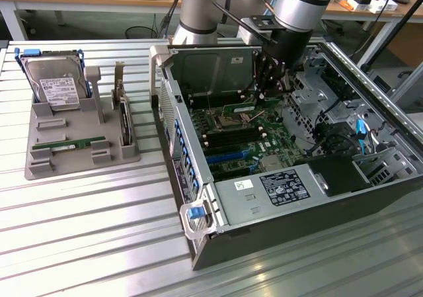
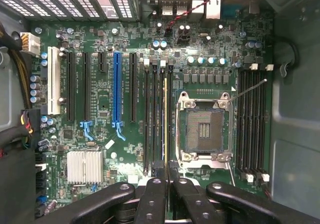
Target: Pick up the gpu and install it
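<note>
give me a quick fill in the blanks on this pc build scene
1. The pincer grips the ram, a thin ___ circuit stick.
2. Beside the ram, the processor socket is ___.
3. The hard drive stands in ___ rails on the grey tray.
Missing words: green; empty; blue

Table (image 1: 79,244): ribbed metal, dull silver sheen. Case (image 1: 297,237): dark grey metal, matt. Tray (image 1: 79,158): grey matt plastic. Motherboard (image 2: 125,149): green board, glossy; finned bright metal heatsink (image 2: 84,166). Gripper (image 2: 165,196): black, semi-gloss, smooth.
</note>
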Robot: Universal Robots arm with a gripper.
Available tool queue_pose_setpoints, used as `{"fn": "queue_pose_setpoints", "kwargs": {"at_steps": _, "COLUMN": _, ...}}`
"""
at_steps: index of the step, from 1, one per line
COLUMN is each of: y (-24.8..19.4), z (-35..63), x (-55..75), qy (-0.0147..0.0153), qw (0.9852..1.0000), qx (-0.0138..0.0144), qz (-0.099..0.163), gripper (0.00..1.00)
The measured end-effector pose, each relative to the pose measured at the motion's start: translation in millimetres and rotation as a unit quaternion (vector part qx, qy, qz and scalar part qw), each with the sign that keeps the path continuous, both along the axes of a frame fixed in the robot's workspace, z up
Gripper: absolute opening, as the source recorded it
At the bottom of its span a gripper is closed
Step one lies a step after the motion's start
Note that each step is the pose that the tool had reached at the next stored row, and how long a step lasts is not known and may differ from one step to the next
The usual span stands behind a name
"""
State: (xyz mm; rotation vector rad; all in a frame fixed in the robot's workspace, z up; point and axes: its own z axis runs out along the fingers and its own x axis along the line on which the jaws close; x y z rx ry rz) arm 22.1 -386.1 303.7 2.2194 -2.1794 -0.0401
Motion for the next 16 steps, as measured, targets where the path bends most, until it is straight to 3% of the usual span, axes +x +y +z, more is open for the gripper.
{"fn": "queue_pose_setpoints", "kwargs": {"at_steps": 16, "y": 0.0, "z": -3.9, "x": 0.0, "qy": 0.0000, "qw": 1.0000, "qx": 0.0000, "qz": 0.000, "gripper": 0.12}}
